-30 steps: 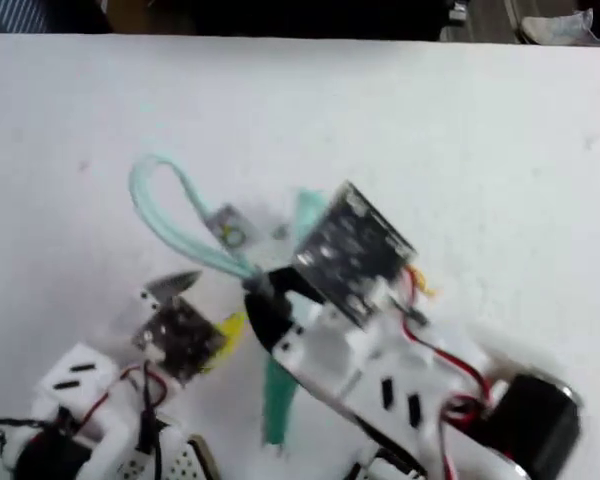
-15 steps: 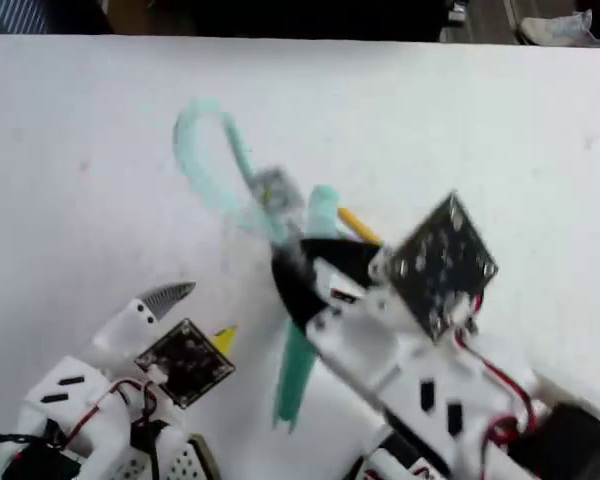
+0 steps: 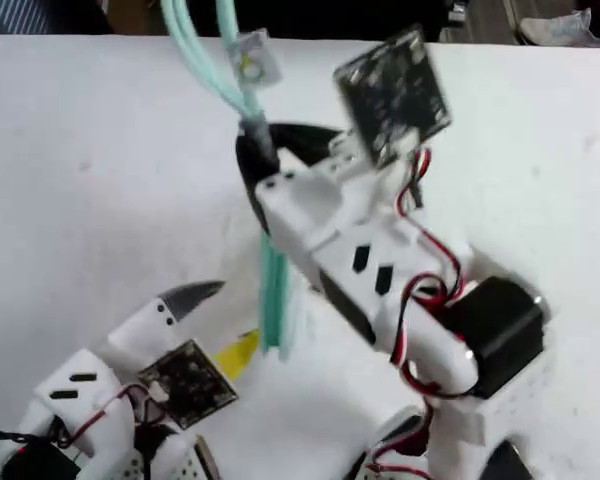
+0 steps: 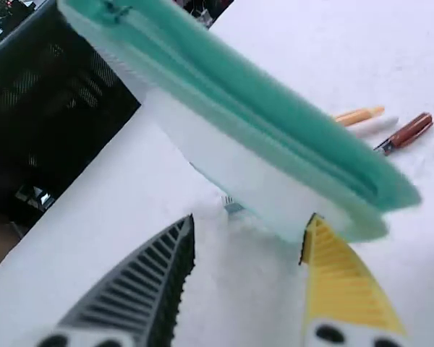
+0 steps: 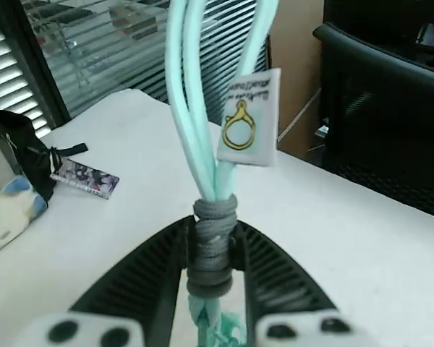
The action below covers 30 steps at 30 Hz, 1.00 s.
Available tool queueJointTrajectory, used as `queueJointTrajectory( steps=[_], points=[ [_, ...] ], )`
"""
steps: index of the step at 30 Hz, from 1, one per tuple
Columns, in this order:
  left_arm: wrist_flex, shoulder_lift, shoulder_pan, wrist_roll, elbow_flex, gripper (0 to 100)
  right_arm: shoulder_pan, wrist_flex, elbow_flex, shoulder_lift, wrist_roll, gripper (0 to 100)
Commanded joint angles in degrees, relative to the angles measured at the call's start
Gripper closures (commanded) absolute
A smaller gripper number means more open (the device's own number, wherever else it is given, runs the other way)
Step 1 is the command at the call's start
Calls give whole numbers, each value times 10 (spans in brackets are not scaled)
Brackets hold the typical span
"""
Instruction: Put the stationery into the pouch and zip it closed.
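Where the pouch [image 3: 273, 290] is: hanging end-down from its cord loop [image 5: 195, 87], with its lower end near the bench [image 3: 100, 150]; I cannot tell whether it touches.
Right arm: the right end effector [image 5: 213, 231] is clenched on the grey knot [image 5: 211, 246] that binds the loop, and 1 paper tag [image 5: 249, 119] dangles just above.
Left arm: the left end effector [image 4: 249, 224] is released, jaws spread, grasping nothing.
Key relation: the pouch's lower end sits just ahead of the left end effector's gap, beside the yellow finger [image 4: 340, 289].
Long axis: in the high view the pouch runs from the right end effector toward the left one, the zip edge lying along that line.
Zip: open or closed, I cannot tell.
Stationery: 1 orange pen [image 4: 358, 115], 1 white pen [image 4: 372, 126] and 1 brown pen [image 4: 405, 132] lie close together on the bench, beyond the pouch from the left arm.
Count: 1 pouch, 1 loop, 1 tag, 3 pens, 2 arms.
Nearer arm: the left, for the pouch's free end.
Likely step: early; all 3 pens lie outside, so the pouch probably needs laying down or steadying first.
Risk: a pouch hanging from 1 knot may swing away from the left jaws.
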Motion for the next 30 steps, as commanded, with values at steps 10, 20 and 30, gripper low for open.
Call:
queueJointTrajectory(
  steps=[10,20,30],
  points=[
    [-164,-5,10,147,120,745,-71,112,-173,103,50,981],
    [-124,-5,-92,232,51,744,-73,113,29,34,54,981],
    [-120,-6,-91,230,55,744,-71,111,240,-73,55,981]
  ],
)
